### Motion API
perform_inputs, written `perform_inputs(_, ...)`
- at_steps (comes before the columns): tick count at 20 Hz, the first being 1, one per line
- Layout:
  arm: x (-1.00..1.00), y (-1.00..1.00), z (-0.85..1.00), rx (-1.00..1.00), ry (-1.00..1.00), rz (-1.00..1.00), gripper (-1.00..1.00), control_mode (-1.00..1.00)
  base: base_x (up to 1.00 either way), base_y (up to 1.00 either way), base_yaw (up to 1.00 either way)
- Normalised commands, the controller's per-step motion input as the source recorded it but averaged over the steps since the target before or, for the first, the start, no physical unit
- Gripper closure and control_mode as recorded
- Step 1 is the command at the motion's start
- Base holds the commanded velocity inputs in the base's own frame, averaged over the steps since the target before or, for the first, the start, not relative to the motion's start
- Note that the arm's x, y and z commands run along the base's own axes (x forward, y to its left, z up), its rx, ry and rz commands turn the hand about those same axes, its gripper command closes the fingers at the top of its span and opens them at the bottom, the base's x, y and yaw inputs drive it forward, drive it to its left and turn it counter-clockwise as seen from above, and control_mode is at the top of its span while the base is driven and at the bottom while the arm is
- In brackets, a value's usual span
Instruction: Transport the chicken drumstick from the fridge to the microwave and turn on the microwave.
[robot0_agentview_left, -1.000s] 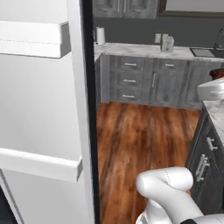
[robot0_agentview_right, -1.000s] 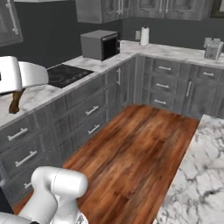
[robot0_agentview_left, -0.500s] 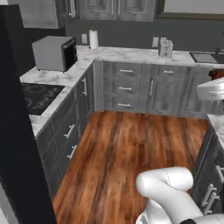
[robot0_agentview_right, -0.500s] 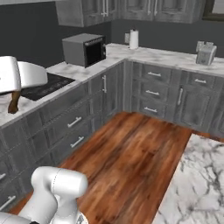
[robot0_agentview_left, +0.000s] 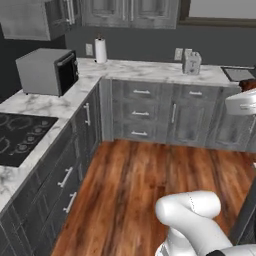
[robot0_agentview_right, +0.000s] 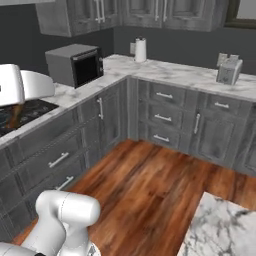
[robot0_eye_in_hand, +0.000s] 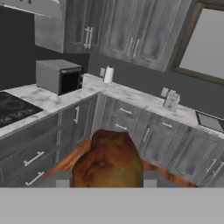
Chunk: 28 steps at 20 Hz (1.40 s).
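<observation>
The end effector (robot0_eye_in_hand: 106, 183) is half closed on the golden-brown chicken drumstick (robot0_eye_in_hand: 108, 159) — carried above the wooden floor. It looks soft and greasy; its thick middle seems the safest place to grip.

White arm raised, hand (robot0_eye_in_hand: 107, 181) clamped on chicken drumstick (robot0_eye_in_hand: 108, 159)

A marble-topped bench (robot0_agentview_left: 150, 72) runs in an L around the wood floor (robot0_agentview_left: 150, 185), over grey drawers and doors. The microwave (robot0_agentview_left: 47, 71) stands on it near the inner corner. Past the microwave, at the corner by the wall, stands a white paper-towel roll (robot0_agentview_left: 101, 50). Farther along from the microwave sits a toaster (robot0_agentview_left: 190, 62). On the microwave's other side, a black cooktop (robot0_agentview_left: 17, 138) lies flush in the bench.
</observation>
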Motion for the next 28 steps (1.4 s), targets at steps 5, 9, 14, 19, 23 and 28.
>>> perform_inputs(5,0.00,0.00,0.00,0.00,0.00,0.00,1.00,1.00,0.97,0.00,-0.07)
perform_inputs(9,0.00,0.00,0.00,0.00,0.00,0.00,1.00,1.00,0.75,0.06,-0.24)
perform_inputs(14,0.00,0.00,0.00,0.00,0.00,0.00,1.00,1.00,0.42,0.35,-0.45)
perform_inputs(19,0.00,0.00,0.00,0.00,0.00,0.00,1.00,1.00,0.25,0.80,-0.56)
perform_inputs(23,0.00,0.00,0.00,0.00,0.00,0.00,1.00,1.00,0.17,0.83,-0.55)
perform_inputs(28,0.00,0.00,0.00,0.00,0.00,0.00,1.00,1.00,0.22,0.65,-0.47)
